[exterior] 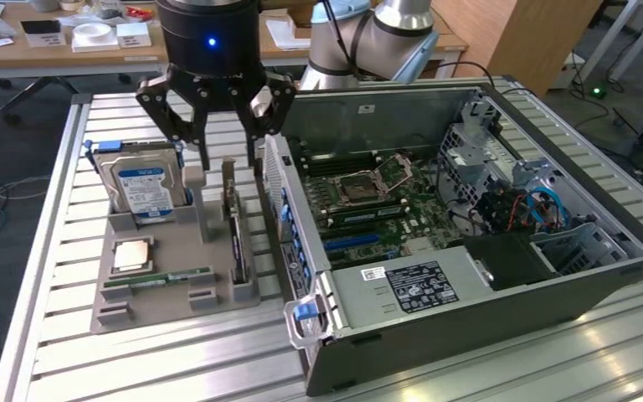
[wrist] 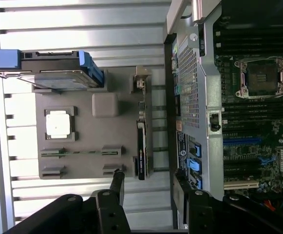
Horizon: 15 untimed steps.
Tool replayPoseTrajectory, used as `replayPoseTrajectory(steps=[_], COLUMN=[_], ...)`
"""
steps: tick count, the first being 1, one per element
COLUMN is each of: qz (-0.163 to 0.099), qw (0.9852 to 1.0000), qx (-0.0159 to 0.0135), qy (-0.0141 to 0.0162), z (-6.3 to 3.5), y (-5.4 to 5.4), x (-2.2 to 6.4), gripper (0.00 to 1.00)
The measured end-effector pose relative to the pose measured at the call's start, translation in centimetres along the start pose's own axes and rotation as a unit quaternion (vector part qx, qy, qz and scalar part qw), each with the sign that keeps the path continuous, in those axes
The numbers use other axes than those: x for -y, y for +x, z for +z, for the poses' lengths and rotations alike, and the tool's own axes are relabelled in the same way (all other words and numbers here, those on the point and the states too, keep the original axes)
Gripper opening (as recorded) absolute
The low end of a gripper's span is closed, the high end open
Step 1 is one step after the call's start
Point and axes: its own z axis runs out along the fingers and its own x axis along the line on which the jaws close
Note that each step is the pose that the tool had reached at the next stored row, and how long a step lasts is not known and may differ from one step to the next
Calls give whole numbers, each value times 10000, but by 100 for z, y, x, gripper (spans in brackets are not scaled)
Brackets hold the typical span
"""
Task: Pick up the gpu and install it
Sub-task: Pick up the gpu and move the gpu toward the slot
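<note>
Grey plastic is forming the single parts tray (exterior: 187, 251) (wrist: 92, 136), which is lying on the slatted aluminium table (exterior: 131, 360) just beside the one open computer case (exterior: 522, 310). Four parts are sitting in that tray, one of each kind. One hard drive (exterior: 143, 188) (wrist: 48, 73) with a blue-and-white label is standing upright at the far end. One square processor chip (exterior: 131, 254) (wrist: 58, 123) is lying flat in its pocket. One narrow green RAM stick (exterior: 171, 277) (wrist: 78, 152) is lying across a pair of small holders.

One gpu (exterior: 237, 239) (wrist: 142, 146) is standing on its long edge in the slot along the tray's side nearest the case, its silver bracket pointing toward the hard drive's end. It is not sitting in the case.

One black gripper (exterior: 230, 146) (wrist: 153, 204) is hanging over the tray's far end, between the hard drive and the case wall and above the bracket end of the gpu. Its fingers (exterior: 165, 109) are spreading wide apart and are gripping nothing; the card is standing free below them.

Inside the case, one green motherboard (exterior: 378, 201) is facing up, with one processor socket (exterior: 372, 178) (wrist: 262, 78) showing near its middle.
</note>
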Motion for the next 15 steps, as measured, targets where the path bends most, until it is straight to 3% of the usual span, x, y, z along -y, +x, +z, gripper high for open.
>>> replayPoseTrajectory(steps=[5,15], qz=[0,-1], qw=[10000,10000], qx=[2,3], qy=[0,0], z=[87,270], y=[90,99], x=[-3,-1], gripper=[53,53])
